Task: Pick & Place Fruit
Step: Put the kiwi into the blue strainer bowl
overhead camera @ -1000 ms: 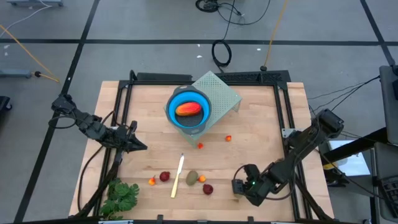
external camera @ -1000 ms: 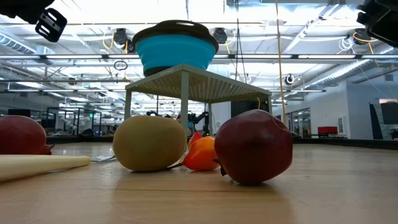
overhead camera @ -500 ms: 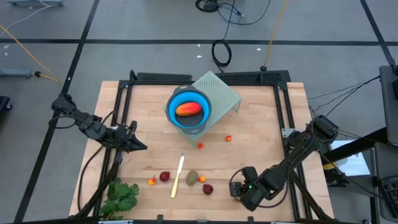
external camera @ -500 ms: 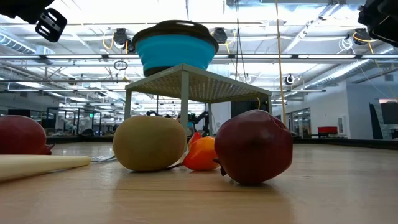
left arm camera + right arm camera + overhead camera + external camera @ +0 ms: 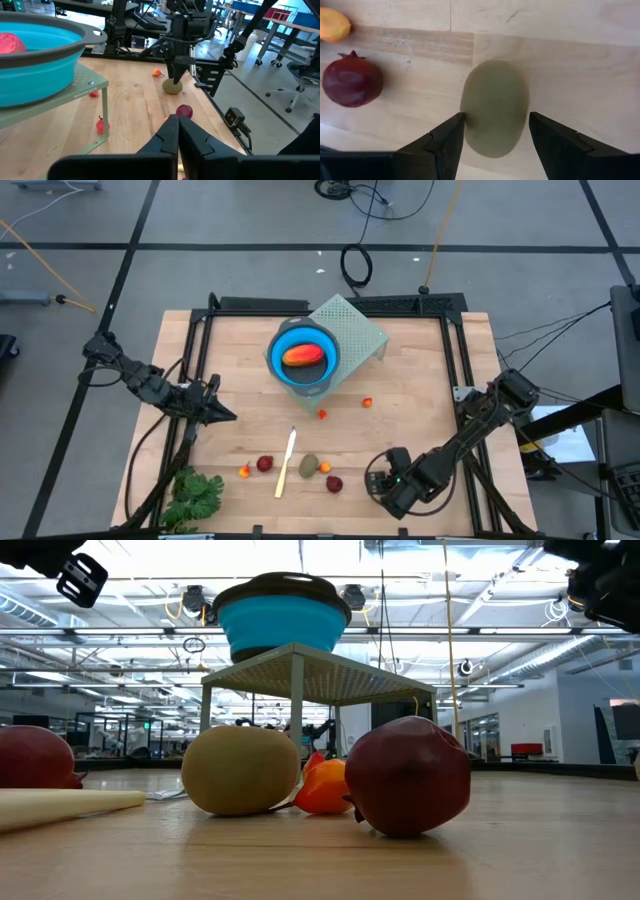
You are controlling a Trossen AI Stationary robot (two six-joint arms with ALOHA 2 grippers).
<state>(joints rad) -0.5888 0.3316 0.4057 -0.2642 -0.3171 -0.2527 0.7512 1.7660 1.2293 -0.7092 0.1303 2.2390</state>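
Two dark jointed arms, black cabling, tapered black fingers (image 5: pixel 445 142), a green status light.

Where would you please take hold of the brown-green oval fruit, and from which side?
Across its narrow middle, from straight above: the oval fruit lies flat on the table, and the right gripper's open fingers straddle its short width.

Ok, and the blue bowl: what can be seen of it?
The blue bowl is round, with a bright blue wall that looks like soft plastic and a grey rim. It stands upright on top of a pale green perforated rack with thin legs, near the table's far middle, set toward one corner of the rack's top. Inside lies a single orange-red oblong fruit. Neither gripper touches the bowl.
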